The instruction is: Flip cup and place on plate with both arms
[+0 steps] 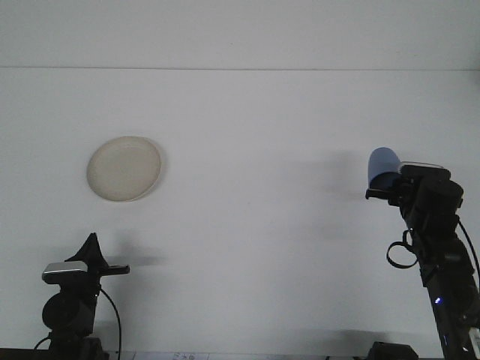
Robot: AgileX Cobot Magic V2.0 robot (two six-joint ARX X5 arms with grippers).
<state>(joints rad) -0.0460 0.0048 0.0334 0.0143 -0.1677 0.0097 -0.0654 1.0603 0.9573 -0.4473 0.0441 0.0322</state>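
Observation:
A pale round plate [124,168] lies flat on the white table at the left. At the right, a blue cup [382,163] is held up off the table, its rounded end pointing up and to the left. My right gripper [382,188] is shut on its lower part, which the gripper hides. My left gripper [97,259] sits low at the front left, below the plate and well apart from it, holding nothing.
The white table [255,225] runs back to a far edge line across the top of the view. Cables hang from both arms near the front edge.

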